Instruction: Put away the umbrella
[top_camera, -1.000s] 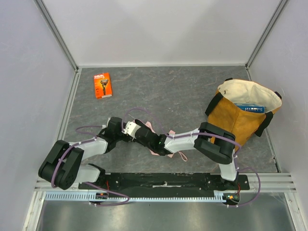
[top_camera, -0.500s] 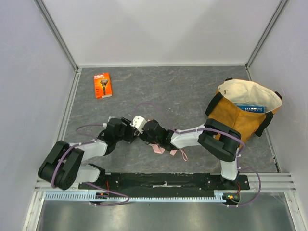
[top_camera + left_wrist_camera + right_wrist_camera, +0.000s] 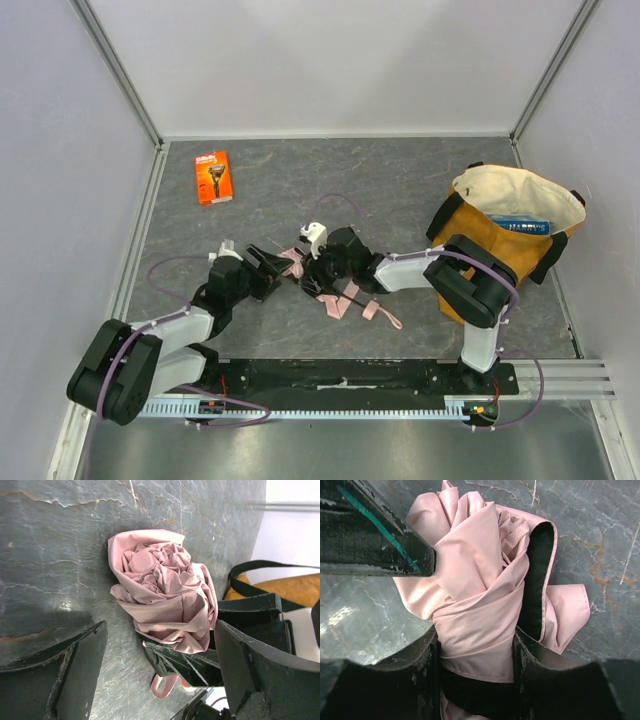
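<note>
I have the right gripper (image 3: 475, 650) clamped on the umbrella (image 3: 480, 595), around crumpled, bunched pale pink fabric with a black fold showing. My left gripper (image 3: 161, 630) is spread wide, one black finger on each side of the bundle. The umbrella lies mid-table, slightly toward 6 o'clock, on the veined grey stone-look table (image 3: 400, 180). A mustard cloth bag (image 3: 462, 235) stands at 3 o'clock, apart.

we see the umbrella (image 3: 165, 597) folded shut, its pale pink fabric crumpled into a loose, wrinkled bundle with a black underside showing at one fold. it lies on its side near the middle of the grey table (image 3: 420, 180), a pink strap (image 3: 378, 312) trailing beside it.
</note>
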Action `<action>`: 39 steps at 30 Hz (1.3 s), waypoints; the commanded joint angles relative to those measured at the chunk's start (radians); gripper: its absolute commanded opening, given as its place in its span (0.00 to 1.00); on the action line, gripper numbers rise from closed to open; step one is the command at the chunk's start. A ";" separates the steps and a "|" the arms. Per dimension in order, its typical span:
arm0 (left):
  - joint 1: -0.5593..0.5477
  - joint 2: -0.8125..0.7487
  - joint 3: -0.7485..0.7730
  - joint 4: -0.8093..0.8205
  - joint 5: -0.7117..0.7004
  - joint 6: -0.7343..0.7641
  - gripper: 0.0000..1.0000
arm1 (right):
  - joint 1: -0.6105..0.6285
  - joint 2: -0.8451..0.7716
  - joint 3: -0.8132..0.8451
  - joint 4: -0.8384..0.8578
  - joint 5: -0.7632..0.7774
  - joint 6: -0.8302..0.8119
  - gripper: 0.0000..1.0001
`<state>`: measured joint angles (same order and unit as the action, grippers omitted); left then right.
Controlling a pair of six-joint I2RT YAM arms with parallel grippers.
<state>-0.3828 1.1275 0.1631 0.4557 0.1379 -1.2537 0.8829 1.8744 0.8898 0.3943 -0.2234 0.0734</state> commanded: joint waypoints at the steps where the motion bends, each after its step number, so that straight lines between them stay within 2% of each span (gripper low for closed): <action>1: 0.001 0.067 0.012 0.138 0.077 0.109 0.92 | -0.025 0.025 -0.048 -0.098 -0.203 0.138 0.00; 8: -0.039 0.172 0.000 0.248 0.074 0.062 0.93 | -0.068 0.031 -0.020 -0.014 -0.376 0.284 0.00; 18: -0.102 0.247 -0.019 0.331 0.026 -0.039 0.94 | -0.116 0.080 -0.020 0.351 -0.556 0.626 0.00; 24: -0.100 0.239 0.004 0.347 -0.018 -0.033 0.94 | -0.117 0.080 -0.038 0.459 -0.633 0.729 0.00; 27: -0.100 0.239 0.018 0.374 -0.027 -0.026 0.86 | -0.117 0.074 -0.055 0.471 -0.648 0.741 0.00; 29: -0.100 0.244 0.012 0.417 -0.026 -0.021 0.74 | -0.119 0.071 -0.063 0.471 -0.653 0.741 0.00; 33: -0.099 0.245 0.004 0.471 -0.009 -0.001 0.39 | -0.121 0.075 -0.069 0.482 -0.663 0.746 0.00; 34: -0.100 0.242 -0.002 0.485 -0.011 0.000 0.24 | -0.122 0.077 -0.069 0.477 -0.663 0.741 0.00; 36: -0.102 0.229 -0.013 0.500 -0.015 0.010 0.06 | -0.124 0.072 -0.068 0.450 -0.654 0.724 0.00; 38: -0.099 0.206 -0.025 0.498 -0.026 0.025 0.02 | -0.125 0.063 -0.057 0.366 -0.634 0.677 0.01; 39: -0.100 0.195 -0.030 0.500 -0.030 0.028 0.02 | -0.125 0.055 -0.052 0.327 -0.614 0.652 0.06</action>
<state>-0.4847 1.3643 0.1493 0.8635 0.1638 -1.2762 0.7479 1.9717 0.8242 0.7898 -0.8066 0.7708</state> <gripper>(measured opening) 0.442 0.505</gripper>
